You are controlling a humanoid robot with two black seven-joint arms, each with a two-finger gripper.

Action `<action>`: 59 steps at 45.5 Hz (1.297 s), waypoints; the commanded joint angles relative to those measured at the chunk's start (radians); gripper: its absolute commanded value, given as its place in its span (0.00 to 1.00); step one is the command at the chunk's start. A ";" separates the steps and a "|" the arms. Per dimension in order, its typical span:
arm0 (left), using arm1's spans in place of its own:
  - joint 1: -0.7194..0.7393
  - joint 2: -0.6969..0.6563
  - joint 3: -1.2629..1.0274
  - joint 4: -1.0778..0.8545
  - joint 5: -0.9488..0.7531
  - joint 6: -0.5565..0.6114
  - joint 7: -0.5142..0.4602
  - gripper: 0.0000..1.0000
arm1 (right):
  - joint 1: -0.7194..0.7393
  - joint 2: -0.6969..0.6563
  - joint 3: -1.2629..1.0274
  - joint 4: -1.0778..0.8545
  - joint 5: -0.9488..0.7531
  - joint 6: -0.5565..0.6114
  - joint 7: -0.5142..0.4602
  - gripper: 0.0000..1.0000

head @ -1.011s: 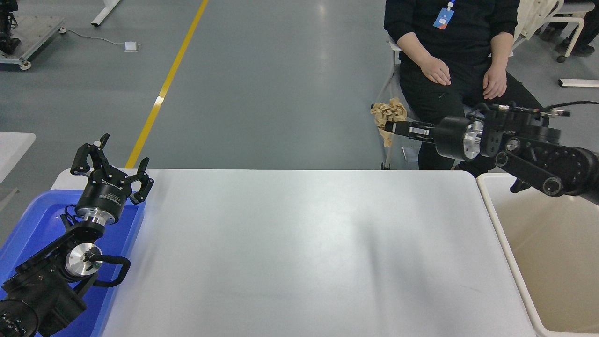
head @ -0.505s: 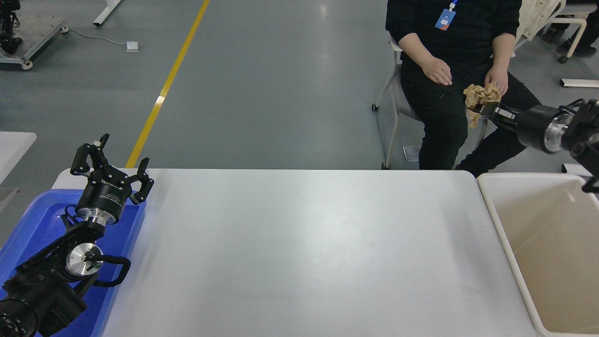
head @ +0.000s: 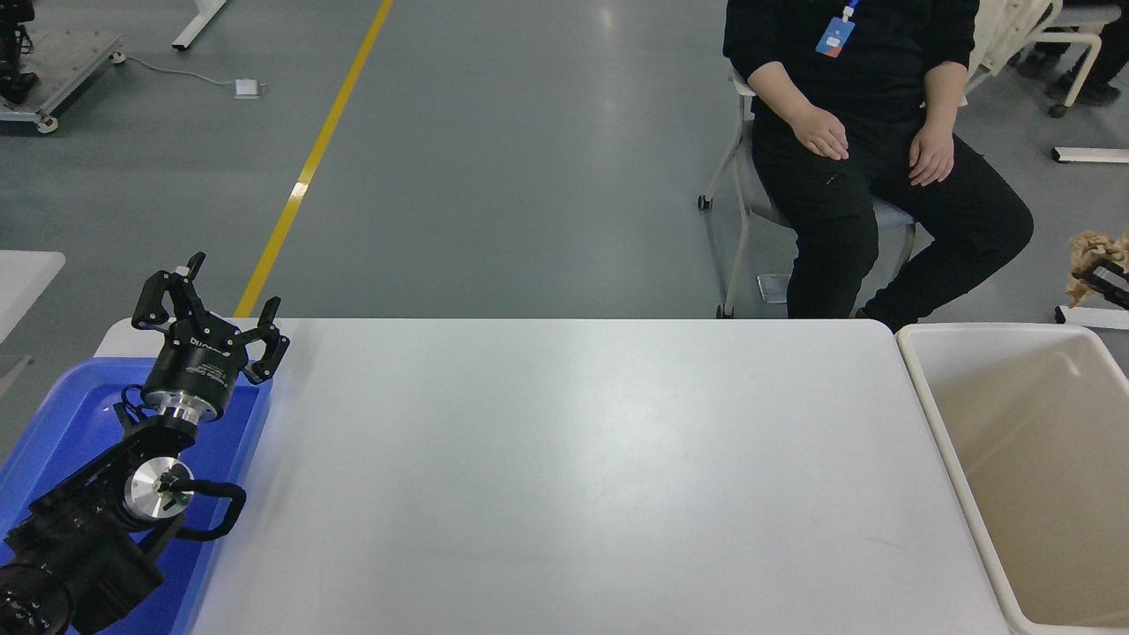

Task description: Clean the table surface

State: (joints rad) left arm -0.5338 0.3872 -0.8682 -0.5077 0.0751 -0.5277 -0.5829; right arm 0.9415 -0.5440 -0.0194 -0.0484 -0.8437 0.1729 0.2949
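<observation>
Now my right gripper (head: 1102,278) sits at the very right edge of the view, just past the far rim of the beige tub (head: 926,388), with only its tip showing. Its jaws are clamped on a crumpled wad of brown paper (head: 1094,256). Half a second ago that wad hung in front of the seated person's (head: 873,115) knee, and a second ago it was further left, beside the chair (head: 736,190); since then my right arm has swung rightward, so most of it is out of the picture.

My left gripper (head: 207,304) is parked at the near left, over the far end of the blue tray (head: 53,414), its jaws spread apart and holding nothing. It stands as it did in both earlier moments.

Between the tray and the tub lies the table surface (head: 573,476), white and slightly glossy, filling the near middle of the scene. The dark shadow that my right arm cast across its right half a second ago is gone. The person sits beyond the far edge, hands resting on the thighs, much as before.
</observation>
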 commanded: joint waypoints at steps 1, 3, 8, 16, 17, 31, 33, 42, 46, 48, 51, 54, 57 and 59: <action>0.000 0.001 0.000 0.000 0.000 0.000 0.000 1.00 | -0.088 0.032 -0.001 -0.082 0.078 -0.009 -0.080 0.00; 0.000 0.001 0.000 0.000 0.000 0.000 0.000 1.00 | -0.104 0.039 0.001 -0.082 0.084 -0.013 -0.082 0.00; 0.000 0.001 0.000 0.000 0.000 0.000 0.000 1.00 | -0.148 0.065 0.001 -0.083 0.127 -0.041 -0.083 0.00; 0.000 0.001 0.000 0.000 0.000 0.000 0.000 1.00 | -0.193 0.108 0.001 -0.083 0.231 -0.058 -0.083 0.00; 0.000 -0.001 0.000 0.000 0.000 0.000 0.000 1.00 | -0.199 0.114 0.001 -0.083 0.242 -0.061 -0.083 0.00; 0.000 -0.001 0.000 0.000 0.000 0.000 0.000 1.00 | -0.254 0.183 -0.001 -0.080 0.275 -0.104 -0.083 0.00; 0.000 0.001 0.000 0.000 0.000 0.000 0.000 1.00 | -0.263 0.190 -0.001 -0.080 0.275 -0.105 -0.082 0.00; 0.000 -0.001 0.000 0.000 0.000 0.000 0.000 1.00 | -0.270 0.196 -0.002 -0.079 0.275 -0.105 -0.082 0.00; 0.000 -0.001 0.000 0.000 0.000 0.000 0.000 1.00 | -0.271 0.196 -0.002 -0.077 0.275 -0.105 -0.082 0.00; 0.000 0.001 0.000 0.000 0.000 0.000 0.000 1.00 | -0.277 0.199 -0.002 -0.076 0.275 -0.105 -0.082 0.00; 0.000 -0.001 0.000 0.000 0.000 -0.002 0.000 1.00 | -0.291 0.211 -0.013 -0.076 0.275 -0.107 -0.082 0.00; 0.000 -0.001 0.000 0.000 0.000 0.000 0.000 1.00 | -0.297 0.222 -0.024 -0.076 0.275 -0.115 -0.082 0.00; 0.000 0.001 0.000 0.000 0.000 0.000 0.000 1.00 | -0.302 0.230 -0.027 -0.076 0.275 -0.124 -0.082 0.00; 0.000 -0.001 0.000 0.000 0.000 0.000 0.000 1.00 | -0.303 0.231 -0.027 -0.076 0.275 -0.125 -0.082 0.00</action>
State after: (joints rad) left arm -0.5338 0.3871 -0.8682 -0.5077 0.0752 -0.5277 -0.5829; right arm 0.6591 -0.3369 -0.0324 -0.1253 -0.5712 0.0636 0.2133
